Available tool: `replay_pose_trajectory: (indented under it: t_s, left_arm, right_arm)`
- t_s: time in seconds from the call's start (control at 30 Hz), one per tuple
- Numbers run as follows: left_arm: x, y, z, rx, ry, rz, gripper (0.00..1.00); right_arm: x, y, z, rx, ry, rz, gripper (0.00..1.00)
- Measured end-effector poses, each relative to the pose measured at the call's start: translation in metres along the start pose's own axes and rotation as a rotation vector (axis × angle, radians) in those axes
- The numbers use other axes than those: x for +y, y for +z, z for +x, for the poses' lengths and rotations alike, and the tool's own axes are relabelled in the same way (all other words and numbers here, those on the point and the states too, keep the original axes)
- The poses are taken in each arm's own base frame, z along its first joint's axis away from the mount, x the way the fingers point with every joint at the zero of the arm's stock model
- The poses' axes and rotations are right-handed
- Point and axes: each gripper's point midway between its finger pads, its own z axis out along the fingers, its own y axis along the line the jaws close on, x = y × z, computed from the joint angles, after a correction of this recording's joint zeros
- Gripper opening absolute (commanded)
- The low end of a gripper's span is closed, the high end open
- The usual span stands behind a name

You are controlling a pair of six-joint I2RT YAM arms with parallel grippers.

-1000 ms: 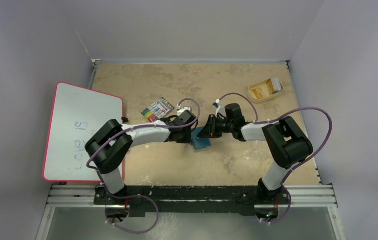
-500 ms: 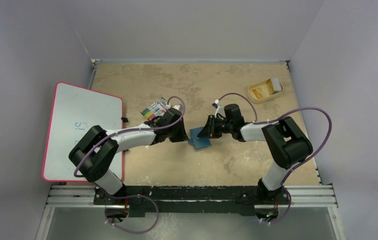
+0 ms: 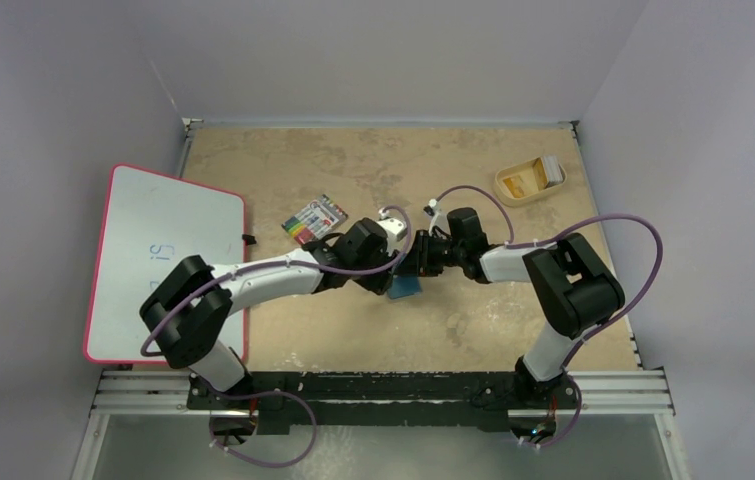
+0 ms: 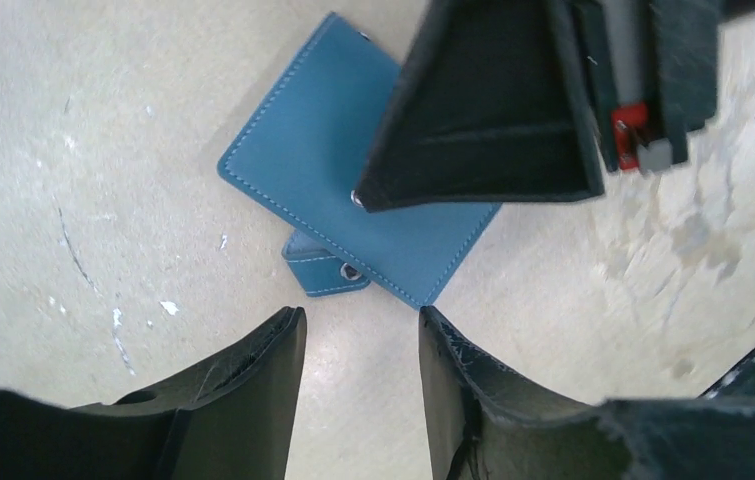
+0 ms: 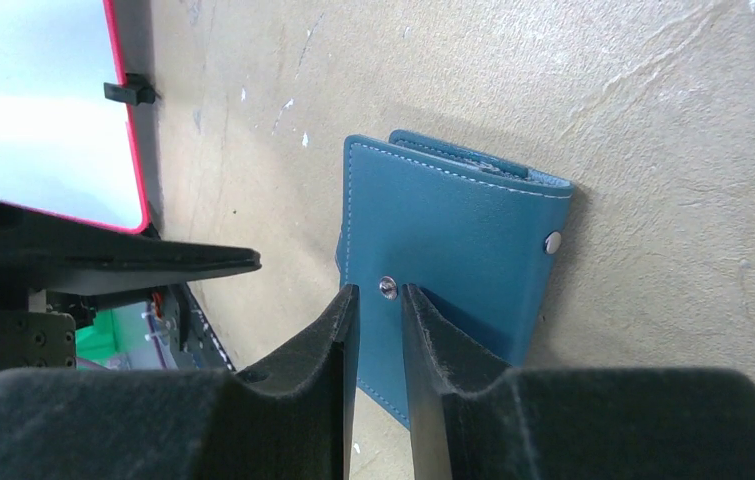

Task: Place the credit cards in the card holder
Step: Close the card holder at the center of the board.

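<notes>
Two grippers now meet at the card holder (image 3: 405, 287), which lies closed mid-table (image 3: 253, 160). Your left gripper (image 4: 361, 318) hovers over the wallet's strap corner, fingers spread and empty. Your right gripper (image 5: 378, 290) is over the cover's face at the snap, fingers nearly together. The credit cards (image 3: 531, 178) sit in the tan tray (image 3: 503, 188), well apart, so you likely must open the wallet first
</notes>
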Motion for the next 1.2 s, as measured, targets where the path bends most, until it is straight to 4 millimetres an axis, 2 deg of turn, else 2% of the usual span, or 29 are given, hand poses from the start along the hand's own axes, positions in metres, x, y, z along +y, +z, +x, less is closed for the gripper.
replay_pose_trajectory:
  t_s: [0.13,0.33,0.6,0.87,1.0,1.2]
  left_arm:
    - [-0.001,-0.006,-0.002,0.025,0.203,0.016,0.44]
    - [-0.007,-0.004,-0.026,0.033,0.529,0.083,0.51]
    - [-0.006,0.001,-0.013,0.077,0.845,0.187,0.51]
    - [0.002,0.016,0.005,0.138,0.980,0.240,0.49]
    - [0.010,0.022,0.017,0.171,0.996,0.252,0.48]
    - [0.022,0.029,0.025,0.199,0.996,0.252,0.48]
  right_arm:
    - [0.000,0.000,-0.001,-0.001,0.000,0.001,0.26]
    - [0.000,0.000,-0.001,-0.001,-0.001,0.001,0.26]
    - [0.000,0.000,-0.001,0.000,0.000,0.001,0.26]
    - [0.000,0.000,-0.001,0.001,0.000,0.001,0.26]
    - [0.000,0.000,-0.001,0.000,0.000,0.001,0.26]
    - [0.000,0.000,-0.001,0.000,0.000,0.001,0.26]
